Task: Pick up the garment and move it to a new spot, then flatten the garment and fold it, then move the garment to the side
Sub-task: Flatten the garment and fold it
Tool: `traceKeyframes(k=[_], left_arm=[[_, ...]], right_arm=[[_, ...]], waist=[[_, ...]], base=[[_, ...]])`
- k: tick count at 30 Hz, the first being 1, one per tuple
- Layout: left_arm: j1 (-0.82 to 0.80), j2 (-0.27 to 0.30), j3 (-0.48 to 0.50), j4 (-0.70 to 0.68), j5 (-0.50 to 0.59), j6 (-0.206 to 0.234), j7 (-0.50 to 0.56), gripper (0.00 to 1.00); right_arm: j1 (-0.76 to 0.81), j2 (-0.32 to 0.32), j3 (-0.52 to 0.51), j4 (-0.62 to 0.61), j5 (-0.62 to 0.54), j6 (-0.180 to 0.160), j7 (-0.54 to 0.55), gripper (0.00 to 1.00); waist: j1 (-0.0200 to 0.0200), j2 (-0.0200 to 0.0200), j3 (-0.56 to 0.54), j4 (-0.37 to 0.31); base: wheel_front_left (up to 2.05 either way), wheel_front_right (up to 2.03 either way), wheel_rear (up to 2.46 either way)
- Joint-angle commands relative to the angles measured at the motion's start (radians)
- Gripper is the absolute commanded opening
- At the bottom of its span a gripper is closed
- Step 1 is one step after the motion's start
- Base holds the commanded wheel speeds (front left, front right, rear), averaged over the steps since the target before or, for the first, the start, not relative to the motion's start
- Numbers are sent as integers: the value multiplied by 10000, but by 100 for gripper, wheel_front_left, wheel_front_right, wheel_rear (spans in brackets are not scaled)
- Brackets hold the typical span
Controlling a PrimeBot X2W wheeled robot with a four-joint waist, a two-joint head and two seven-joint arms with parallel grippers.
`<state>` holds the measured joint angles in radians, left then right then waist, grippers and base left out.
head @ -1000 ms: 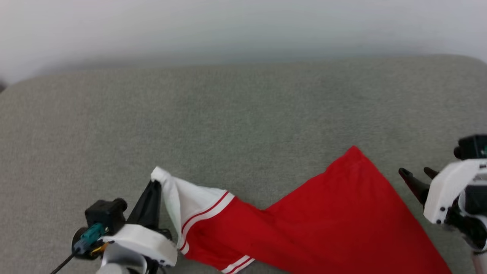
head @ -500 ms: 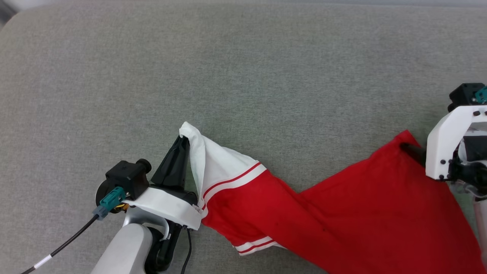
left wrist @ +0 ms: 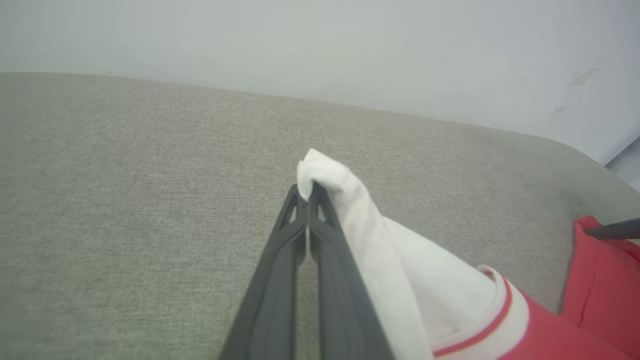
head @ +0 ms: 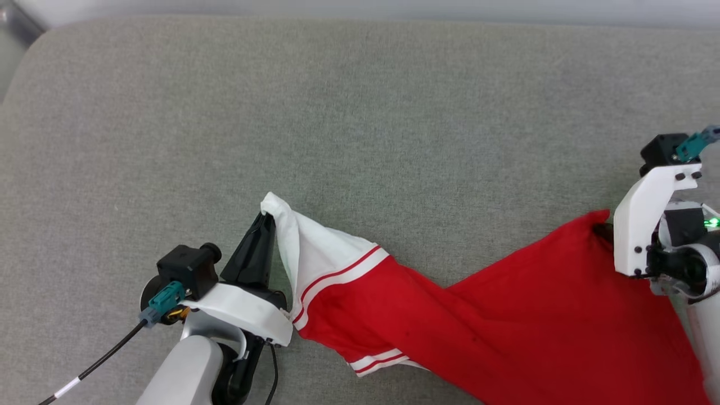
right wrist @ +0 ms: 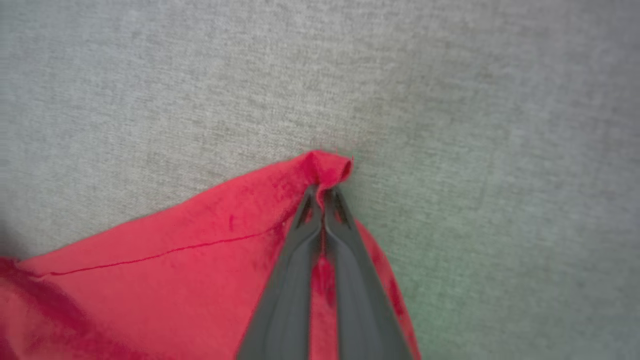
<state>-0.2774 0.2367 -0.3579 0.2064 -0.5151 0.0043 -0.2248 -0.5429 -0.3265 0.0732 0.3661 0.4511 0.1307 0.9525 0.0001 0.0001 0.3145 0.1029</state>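
Observation:
The garment [head: 506, 320], a red jersey with a white sleeve and red-white striped trim, lies twisted across the grey cushion, its lettering hidden. My left gripper [head: 265, 218] is shut on the tip of the white sleeve [left wrist: 320, 172], which stands up in a peak. At the right, my right gripper [head: 602, 228] is shut on a red corner of the garment [right wrist: 325, 167]; its fingers [right wrist: 345, 235] pinch the folded edge. The cloth sags between the two grips and runs off the head view's bottom edge.
The grey fabric cushion [head: 360, 112] spreads wide above the garment, with its rounded back edge [head: 169, 22] against a pale wall [left wrist: 350, 45]. A black cable [head: 95, 365] trails from my left wrist at the lower left.
The head camera has tilted down, so only a thin strip of the wall still shows along the top. My right gripper, open beside the red corner a second ago, has closed on it. The left grip on the sleeve holds.

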Motion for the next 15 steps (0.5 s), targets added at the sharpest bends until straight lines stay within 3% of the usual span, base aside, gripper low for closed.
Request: traceKeyframes(k=[1, 15], left_arm=[[73, 70, 41, 42, -68, 18, -34, 0], [-1581, 850, 279, 582, 13, -155, 800, 0]], right_arm=[[211, -99, 114, 37, 7, -2, -228, 0], [-322, -602, 642, 563, -356, -2, -3725, 0]], waist=[[-1, -1, -407, -121], [-1, -1, -2990, -784]], base=[[0, 0, 0], [0, 0, 0]])
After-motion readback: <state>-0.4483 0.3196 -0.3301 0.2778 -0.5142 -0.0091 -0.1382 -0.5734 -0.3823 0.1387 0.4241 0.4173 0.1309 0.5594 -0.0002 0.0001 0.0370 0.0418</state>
